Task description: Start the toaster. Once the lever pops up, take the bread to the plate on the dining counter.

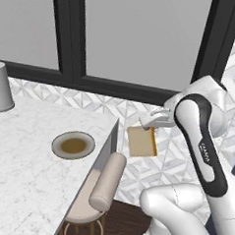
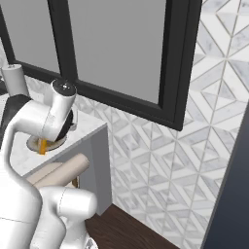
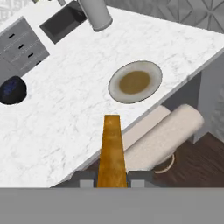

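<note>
The gripper (image 1: 149, 122) is clamped on the bread (image 1: 142, 141), gripping the slice by its upper edge so that it hangs vertically in the air. In the hand view the bread (image 3: 112, 151) projects edge-on from between the two fingertips (image 3: 86, 178). The slice is positioned beside the edge of the dining counter (image 1: 23, 158), off the slab and above a stool (image 1: 103, 185) with a padded beige backrest. The plate (image 1: 73, 145) lies flat on the dining counter near that edge, apart from the bread. A grey cylindrical container (image 1: 1, 88) stands upright on the counter behind the plate.
</note>
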Available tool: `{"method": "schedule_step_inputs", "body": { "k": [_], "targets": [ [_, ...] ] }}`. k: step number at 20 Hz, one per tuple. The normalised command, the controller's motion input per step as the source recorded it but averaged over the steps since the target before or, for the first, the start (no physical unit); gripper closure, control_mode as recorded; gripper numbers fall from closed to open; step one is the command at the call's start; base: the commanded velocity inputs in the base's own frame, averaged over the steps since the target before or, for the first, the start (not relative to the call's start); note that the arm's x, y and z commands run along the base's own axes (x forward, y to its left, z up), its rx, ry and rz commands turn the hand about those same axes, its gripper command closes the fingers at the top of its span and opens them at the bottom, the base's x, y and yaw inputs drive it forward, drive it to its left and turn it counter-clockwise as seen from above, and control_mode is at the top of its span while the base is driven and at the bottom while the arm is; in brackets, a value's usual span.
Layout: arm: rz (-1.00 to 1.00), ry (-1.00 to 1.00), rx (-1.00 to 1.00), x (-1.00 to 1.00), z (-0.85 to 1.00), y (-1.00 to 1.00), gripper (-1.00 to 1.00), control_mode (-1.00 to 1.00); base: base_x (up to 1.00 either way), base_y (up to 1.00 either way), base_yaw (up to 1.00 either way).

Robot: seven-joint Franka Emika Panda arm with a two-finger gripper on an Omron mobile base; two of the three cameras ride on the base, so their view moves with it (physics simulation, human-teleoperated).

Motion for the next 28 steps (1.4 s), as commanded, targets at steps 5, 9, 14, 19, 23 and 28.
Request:
{"method": "schedule_step_inputs", "body": {
  "k": [5, 9, 14, 19, 23, 28],
  "targets": [
    [0.12, 0.18, 0.47, 0.29, -0.29, 0.25, 1.0, -1.0, 0.0, 0.0, 0.0],
    [0.06, 0.0, 0.35, 0.5, -0.16, 0.51, 1.0, -1.0, 0.0, 0.0, 0.0],
    [0.01, -0.05, 0.1, 0.78, -0.13, 0.55, 1.0, -1.0, 0.0, 0.0, 0.0],
    [0.04, 0.0, 0.0, 0.88, -0.25, 0.59, 1.0, -1.0, 0.0, 0.0, 0.0],
    [0.11, 0.03, -0.01, 0.89, -0.29, 0.59, 1.0, -1.0, 0.0, 0.0, 0.0],
    [0.13, 0.0, 0.0, 0.71, -0.43, 0.44, 1.0, -1.0, 0.0, 0.0, 0.0]
  ]
}}
